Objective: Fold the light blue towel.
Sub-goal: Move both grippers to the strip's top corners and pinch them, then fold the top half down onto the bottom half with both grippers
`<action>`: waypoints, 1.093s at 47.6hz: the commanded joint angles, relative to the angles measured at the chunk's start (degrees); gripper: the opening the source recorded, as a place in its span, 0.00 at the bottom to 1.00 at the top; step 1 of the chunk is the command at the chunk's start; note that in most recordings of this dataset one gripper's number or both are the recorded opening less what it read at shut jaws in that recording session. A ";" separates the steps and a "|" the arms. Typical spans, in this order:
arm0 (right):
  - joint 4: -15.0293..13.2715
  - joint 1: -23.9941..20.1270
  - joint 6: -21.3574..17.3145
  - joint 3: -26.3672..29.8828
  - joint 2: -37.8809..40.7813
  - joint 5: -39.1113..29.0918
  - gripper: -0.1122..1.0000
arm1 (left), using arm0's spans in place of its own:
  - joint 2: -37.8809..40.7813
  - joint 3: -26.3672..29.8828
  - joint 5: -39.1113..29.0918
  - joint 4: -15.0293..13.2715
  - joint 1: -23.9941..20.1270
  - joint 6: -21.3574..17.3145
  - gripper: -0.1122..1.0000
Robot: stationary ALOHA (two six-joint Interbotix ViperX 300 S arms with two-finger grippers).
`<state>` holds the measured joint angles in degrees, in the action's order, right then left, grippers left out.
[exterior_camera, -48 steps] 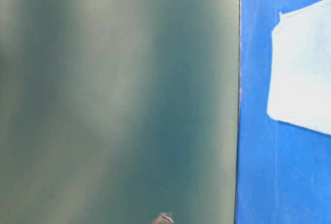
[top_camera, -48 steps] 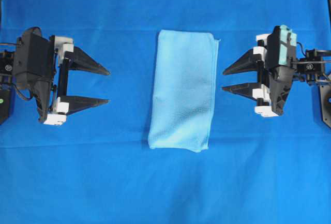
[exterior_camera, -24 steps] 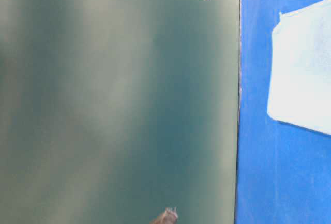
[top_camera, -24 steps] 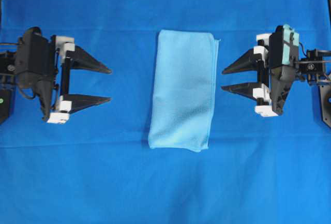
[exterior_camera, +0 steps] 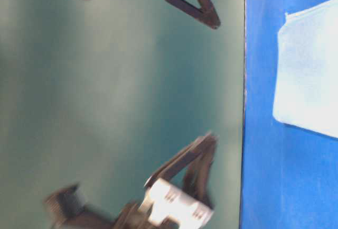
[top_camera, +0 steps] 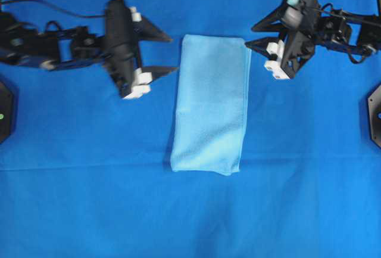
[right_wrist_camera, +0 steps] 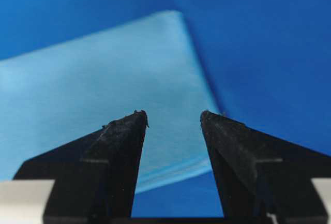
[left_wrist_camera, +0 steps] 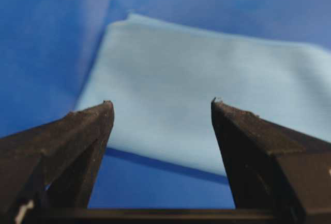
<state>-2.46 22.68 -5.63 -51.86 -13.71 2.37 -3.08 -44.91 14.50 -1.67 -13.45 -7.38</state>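
Pale blue, the towel lies folded lengthwise on the surface. My left hand and right hand flank its far corners, both spread wide and empty, placed to pinch that end.

Left claw and right claw both gape, empty.

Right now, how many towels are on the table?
1: the light blue towel, folded lengthwise at the centre of the blue table covering, between both grippers. None seems hidden.
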 commanded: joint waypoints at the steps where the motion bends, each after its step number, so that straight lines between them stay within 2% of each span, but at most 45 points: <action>1: -0.09 1.32 0.00 1.85 2.55 0.26 0.58 | 3.60 2.99 0.70 0.09 -2.02 -0.26 0.77; 17: 0.00 2.37 0.00 4.22 13.89 1.76 0.58 | 17.58 8.35 5.98 0.00 -5.71 -0.18 0.80; 33: 0.18 2.55 0.00 4.83 19.16 1.67 0.56 | 23.38 10.72 5.80 0.00 -5.98 0.97 0.75; 37: -0.09 2.55 0.18 4.83 19.16 1.49 0.50 | 23.55 10.72 5.27 0.00 -5.98 0.88 0.65; 44: -0.62 2.55 0.88 5.10 19.16 1.41 0.16 | 23.47 10.55 4.66 0.09 -5.89 0.09 0.28; 48: -1.14 2.55 0.88 5.27 19.25 1.41 0.14 | 23.38 10.28 4.48 0.00 -5.89 0.18 0.15; 52: -1.49 2.64 0.88 5.62 19.16 1.41 0.14 | 23.20 10.11 4.13 0.00 -5.89 0.26 0.15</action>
<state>-3.60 25.05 -4.83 -47.29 5.98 3.60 21.01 -34.80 19.07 -1.49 -19.07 -7.12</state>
